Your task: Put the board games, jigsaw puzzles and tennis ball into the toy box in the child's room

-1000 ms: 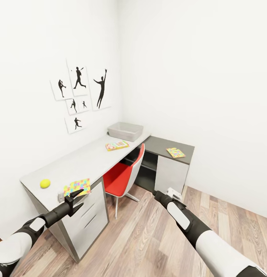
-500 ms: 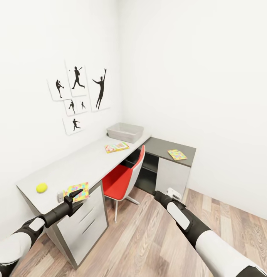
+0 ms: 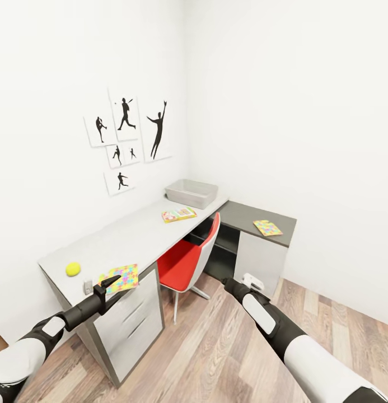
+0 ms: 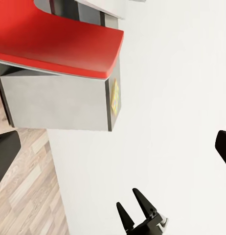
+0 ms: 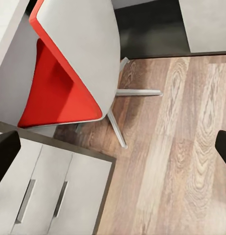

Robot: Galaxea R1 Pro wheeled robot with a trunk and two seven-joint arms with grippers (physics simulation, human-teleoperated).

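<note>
The pale grey toy box [image 3: 191, 193] stands at the far end of the light grey table [image 3: 132, 235], by the wall. A colourful board game [image 3: 178, 214] lies just in front of it. One jigsaw puzzle [image 3: 120, 278] rests at the table's near front edge, beside the yellow-green tennis ball [image 3: 73, 269]. The other puzzle [image 3: 267, 228] lies on the dark corner section and shows edge-on in the left wrist view [image 4: 114, 96]. My left gripper [image 3: 111, 282] hovers open just before the near puzzle. My right gripper [image 3: 227, 281] hangs open over the floor. The bed is out of view.
A red chair [image 3: 188, 257] with a grey back is tucked under the table between the white drawers [image 3: 132, 322] and the corner cabinet [image 3: 261, 260]. Wood-plank floor [image 3: 216, 347] spreads between my arms. Black silhouette pictures [image 3: 129, 134] hang on the wall.
The whole picture has shifted to the right, so the camera has turned. Both arms keep the same pose, and nothing on the table has moved.
</note>
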